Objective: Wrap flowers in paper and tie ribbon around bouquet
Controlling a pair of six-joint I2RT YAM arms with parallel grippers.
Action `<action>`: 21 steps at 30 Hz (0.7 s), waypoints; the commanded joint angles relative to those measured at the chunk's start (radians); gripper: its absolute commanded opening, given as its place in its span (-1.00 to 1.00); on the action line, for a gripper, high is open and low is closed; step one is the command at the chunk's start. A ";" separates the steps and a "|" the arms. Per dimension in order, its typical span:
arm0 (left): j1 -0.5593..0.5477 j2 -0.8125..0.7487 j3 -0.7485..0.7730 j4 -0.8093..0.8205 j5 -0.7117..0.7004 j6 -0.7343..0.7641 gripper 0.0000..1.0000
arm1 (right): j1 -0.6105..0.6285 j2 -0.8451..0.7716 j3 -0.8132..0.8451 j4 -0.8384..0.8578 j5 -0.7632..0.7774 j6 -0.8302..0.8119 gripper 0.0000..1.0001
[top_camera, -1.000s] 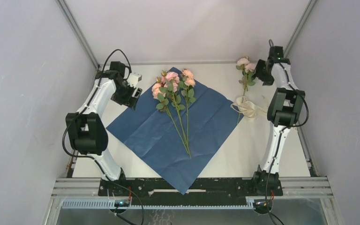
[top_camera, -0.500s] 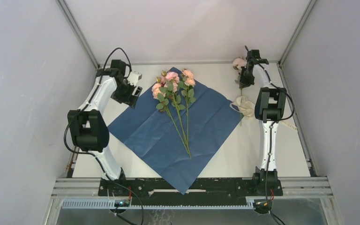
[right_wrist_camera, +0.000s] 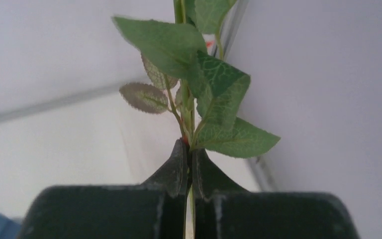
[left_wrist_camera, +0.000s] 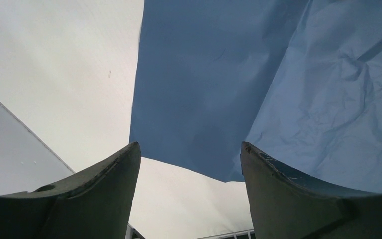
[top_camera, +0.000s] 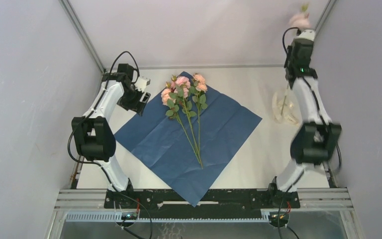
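Note:
The paper (top_camera: pixel 219 129) lies flat on the table as a dark blue diamond, and a bunch of pink flowers (top_camera: pixel 184 94) rests on it with the stems pointing toward me. My left gripper (top_camera: pixel 142 102) stands open at the paper's left corner. In the left wrist view the paper (left_wrist_camera: pixel 204 89) is just beyond that gripper (left_wrist_camera: pixel 189 149), with nothing between the fingers. My right gripper (top_camera: pixel 303 37) is raised at the far right, shut on one more flower's thin green stem (right_wrist_camera: pixel 188 119) below its leaves. Its pink bloom (top_camera: pixel 298 20) is up high. The cream ribbon (top_camera: pixel 286 114) lies under that arm.
Grey walls and slanted frame posts (top_camera: pixel 82 35) close in the table on both sides and at the back. A metal rail (top_camera: pixel 204 196) with both arm bases runs along the near edge. White tabletop (top_camera: pixel 258 164) shows to the right of the paper.
My right gripper has shut on the single flower's stem and lifted it off the table, up and to the right. The ribbon has shifted right. The left arm has not moved.

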State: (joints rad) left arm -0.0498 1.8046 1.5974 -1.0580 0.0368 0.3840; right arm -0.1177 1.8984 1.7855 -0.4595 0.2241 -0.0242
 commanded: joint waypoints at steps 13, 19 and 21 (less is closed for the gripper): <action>0.005 -0.059 0.040 0.001 0.004 -0.003 0.57 | 0.462 -0.620 -0.384 0.344 -0.106 0.147 -1.00; 0.005 -0.082 0.005 0.018 0.004 0.007 0.57 | 0.728 -0.452 -0.479 0.559 0.379 -0.161 -1.00; 0.005 -0.094 -0.022 0.035 -0.001 0.011 0.57 | 0.682 -0.447 -0.450 0.466 -0.141 0.070 -1.00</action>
State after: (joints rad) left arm -0.0490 1.7901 1.5963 -1.0557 0.0311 0.3843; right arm 0.6296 1.4502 1.2816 0.1062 0.4305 -0.1314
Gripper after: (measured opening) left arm 0.784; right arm 0.018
